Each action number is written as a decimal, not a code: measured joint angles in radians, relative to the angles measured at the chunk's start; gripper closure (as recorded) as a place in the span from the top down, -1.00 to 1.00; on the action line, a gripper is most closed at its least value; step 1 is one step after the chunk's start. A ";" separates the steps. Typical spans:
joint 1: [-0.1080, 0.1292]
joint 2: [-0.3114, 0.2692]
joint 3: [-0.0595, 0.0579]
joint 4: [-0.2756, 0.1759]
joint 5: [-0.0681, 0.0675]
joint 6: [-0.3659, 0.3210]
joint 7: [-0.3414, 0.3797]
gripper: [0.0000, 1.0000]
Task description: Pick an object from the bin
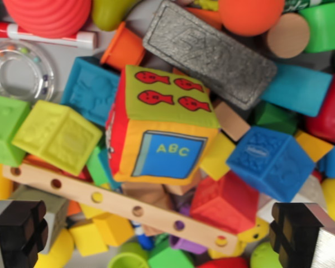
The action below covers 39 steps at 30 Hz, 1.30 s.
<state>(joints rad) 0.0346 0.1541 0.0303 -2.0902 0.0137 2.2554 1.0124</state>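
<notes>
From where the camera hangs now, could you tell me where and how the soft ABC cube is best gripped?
Probably across the ABC cube's two opposite side faces, coming straight down from above. It sits on top of the pile, tilted, with its green fish face upward and no toy over it. The open gripper looks wide enough; the grey slab crowds its far corner.

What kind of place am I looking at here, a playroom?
Probably not a playroom but a toy-filled bin set up for robot picking practice. Toys lie heaped on each other: a fabric ABC cube, soft blocks such as the blue block, and a wooden strip. The open gripper shows at the bottom.
</notes>
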 joint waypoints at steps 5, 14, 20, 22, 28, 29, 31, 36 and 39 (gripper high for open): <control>0.010 0.020 0.000 -0.025 -0.006 0.038 0.053 1.00; 0.030 0.063 0.000 -0.063 -0.015 0.108 0.141 1.00; 0.030 0.112 -0.002 -0.075 -0.017 0.168 0.144 1.00; 0.031 0.125 -0.002 -0.077 -0.017 0.183 0.144 1.00; 0.031 0.170 -0.003 -0.083 -0.019 0.234 0.145 1.00; 0.031 0.174 -0.003 -0.083 -0.019 0.238 0.145 1.00; 0.032 0.189 -0.004 -0.084 -0.019 0.255 0.146 1.00; 0.032 0.215 -0.005 -0.084 -0.020 0.282 0.146 1.00; 0.032 0.223 -0.007 -0.084 -0.020 0.293 0.146 1.00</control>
<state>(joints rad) 0.0670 0.3769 0.0237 -2.1740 -0.0066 2.5482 1.1582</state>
